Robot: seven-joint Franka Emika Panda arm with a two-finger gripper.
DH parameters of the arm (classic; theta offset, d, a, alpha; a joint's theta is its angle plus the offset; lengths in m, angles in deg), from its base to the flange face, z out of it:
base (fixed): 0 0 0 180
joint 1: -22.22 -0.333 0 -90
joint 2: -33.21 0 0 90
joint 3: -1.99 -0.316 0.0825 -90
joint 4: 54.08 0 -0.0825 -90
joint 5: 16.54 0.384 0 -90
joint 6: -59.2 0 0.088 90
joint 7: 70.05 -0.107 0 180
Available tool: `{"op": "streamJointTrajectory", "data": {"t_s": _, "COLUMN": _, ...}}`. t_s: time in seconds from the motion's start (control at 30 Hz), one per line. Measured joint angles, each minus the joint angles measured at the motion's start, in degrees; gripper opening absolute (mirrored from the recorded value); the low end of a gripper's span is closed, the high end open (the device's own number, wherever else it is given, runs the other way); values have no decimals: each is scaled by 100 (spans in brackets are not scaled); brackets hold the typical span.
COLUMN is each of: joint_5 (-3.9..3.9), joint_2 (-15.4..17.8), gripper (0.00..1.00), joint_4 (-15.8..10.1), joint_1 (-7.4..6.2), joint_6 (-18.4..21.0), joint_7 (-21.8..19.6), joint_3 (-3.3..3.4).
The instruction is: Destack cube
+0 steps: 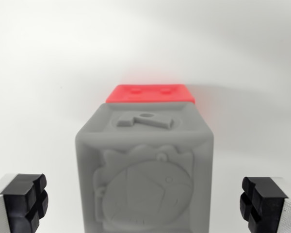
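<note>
A grey cube (144,174) with raised relief patterns fills the lower middle of the wrist view. Behind it, past its top edge, shows a strip of a red cube (150,93); the rest of the red cube is hidden, so how the two touch is unclear. My gripper (144,206) is open, its black fingertips (25,199) at the lower left and lower right corners, well apart from the grey cube's sides. Nothing is held between them.
A plain white surface (48,73) surrounds the cubes on all sides, with a soft shadow to the right of the red cube.
</note>
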Motion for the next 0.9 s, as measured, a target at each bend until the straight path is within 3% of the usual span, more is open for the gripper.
{"op": "streamJointTrajectory", "data": {"t_s": 0.5, "joint_5": -7, "joint_2": -337, "gripper": 100, "joint_4": 49, "joint_1": -46, "joint_6": -291, "joint_7": 0, "joint_3": 52}}
{"op": "streamJointTrajectory", "data": {"t_s": 0.53, "joint_5": -7, "joint_2": -341, "gripper": 0, "joint_4": 50, "joint_1": -46, "joint_6": -292, "joint_7": 0, "joint_3": 53}}
{"op": "streamJointTrajectory", "data": {"t_s": 0.9, "joint_5": -7, "joint_2": -345, "gripper": 0, "joint_4": 56, "joint_1": -48, "joint_6": -297, "joint_7": 0, "joint_3": 56}}
